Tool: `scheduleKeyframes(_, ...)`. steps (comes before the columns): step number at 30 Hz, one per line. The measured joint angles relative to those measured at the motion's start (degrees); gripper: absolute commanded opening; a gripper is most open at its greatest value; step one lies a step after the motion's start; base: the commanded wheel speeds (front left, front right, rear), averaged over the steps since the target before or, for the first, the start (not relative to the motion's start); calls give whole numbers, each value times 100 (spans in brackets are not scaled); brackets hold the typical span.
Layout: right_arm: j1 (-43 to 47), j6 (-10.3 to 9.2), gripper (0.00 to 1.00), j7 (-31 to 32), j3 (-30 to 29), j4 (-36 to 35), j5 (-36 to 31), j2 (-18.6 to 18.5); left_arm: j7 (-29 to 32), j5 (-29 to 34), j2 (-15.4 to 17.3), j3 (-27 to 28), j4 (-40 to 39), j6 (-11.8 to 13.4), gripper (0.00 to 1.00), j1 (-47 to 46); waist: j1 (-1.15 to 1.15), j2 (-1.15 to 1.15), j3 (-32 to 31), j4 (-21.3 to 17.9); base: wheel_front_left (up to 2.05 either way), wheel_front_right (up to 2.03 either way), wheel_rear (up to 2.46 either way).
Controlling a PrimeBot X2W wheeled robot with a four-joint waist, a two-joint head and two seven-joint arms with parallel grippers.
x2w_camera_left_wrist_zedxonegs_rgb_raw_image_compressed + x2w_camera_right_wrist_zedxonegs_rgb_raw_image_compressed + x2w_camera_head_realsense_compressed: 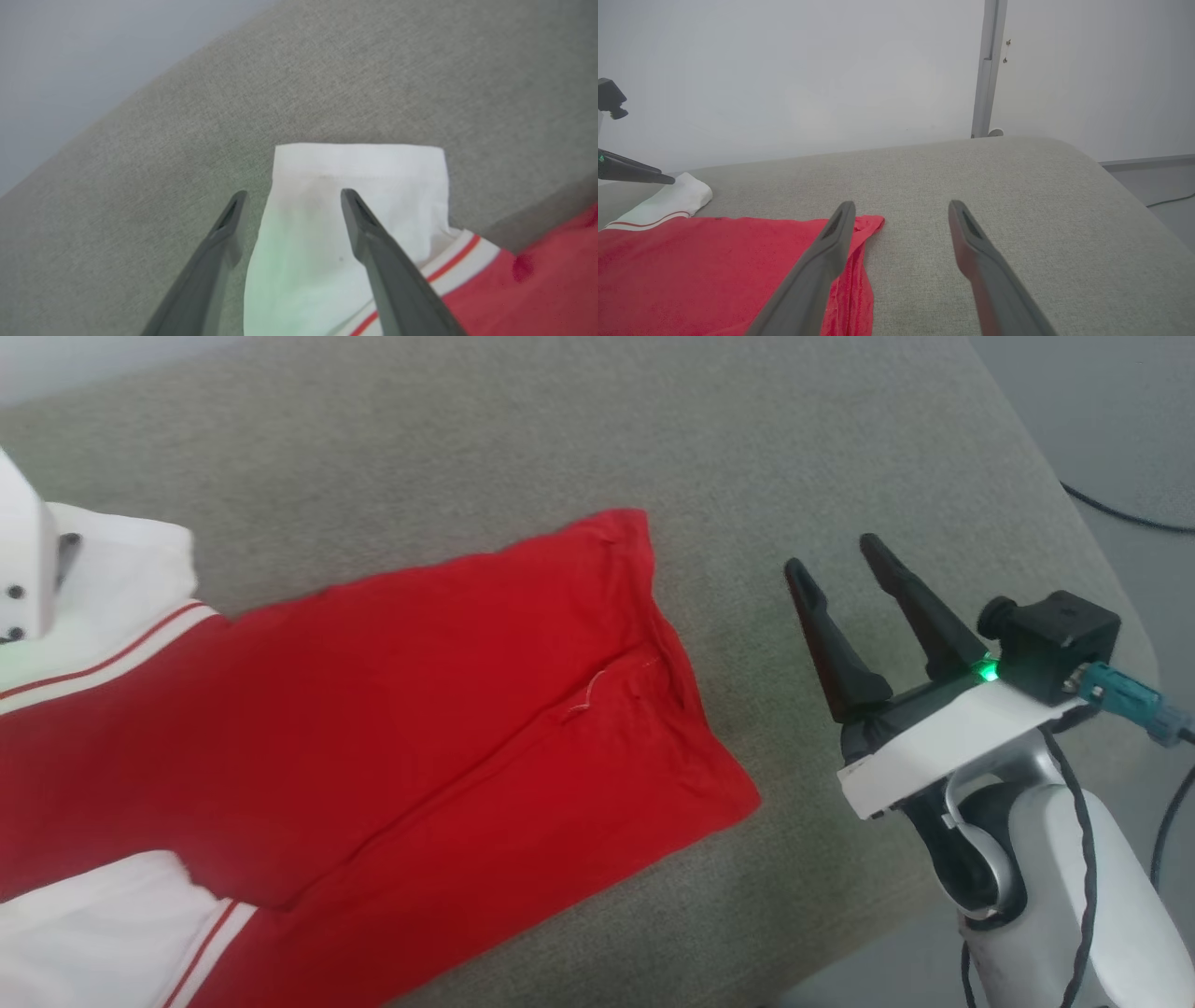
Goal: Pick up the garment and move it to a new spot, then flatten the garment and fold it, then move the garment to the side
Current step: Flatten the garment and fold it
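The garment (392, 709) lies spread on the grey cushion, red body up, its hem corner toward the right; its lettering is hidden. One white sleeve (359, 172) with red-striped trim lies flat at the far left, another (103, 933) at the bottom left. My left gripper (294, 193) hovers open over the far sleeve, one finger beyond its edge, nothing between the fingers. My right gripper (836, 557) stands open to the right of the hem, apart from the cloth. In the right wrist view the hem shows behind the right gripper's left finger.
The grey upholstered cushion (560, 439) stretches behind and to the right of the garment, with its rounded edge (1074, 523) at the right. Beyond it is grey floor with a black cable (1120, 513). A pale wall and a vertical grey post (987, 70) stand behind.
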Motion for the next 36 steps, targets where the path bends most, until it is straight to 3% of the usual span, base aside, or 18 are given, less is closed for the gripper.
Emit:
scheduleKeyframes(10,-277,1,100,80,278,181,360,-168,240,27,-299,-42,1237,-144,100,-524,0,0,421,-202,0,0,0)
scheduleKeyframes(11,-313,0,100,155,323,209,407,-191,324,-4,-367,-37,1345,-140,62,-563,0,0,446,-192,0,0,0)
scheduleKeyframes(12,-349,1,100,232,366,245,457,-212,409,-65,-436,-32,1422,-131,0,-600,0,0,464,-174,0,0,0)
scheduleKeyframes(16,-597,0,100,673,494,458,725,-252,528,-149,-686,-38,1640,-55,0,-814,0,0,537,-76,0,0,0)
scheduleKeyframes(26,-2030,1,100,2119,779,1597,909,-339,381,15,-1346,-216,2076,-275,0,-1364,0,1,717,367,0,0,0)
scheduleKeyframes(36,-3372,0,100,3682,1450,3111,927,-278,35,57,-1939,-302,2659,-575,0,-1763,0,0,845,794,0,0,0)
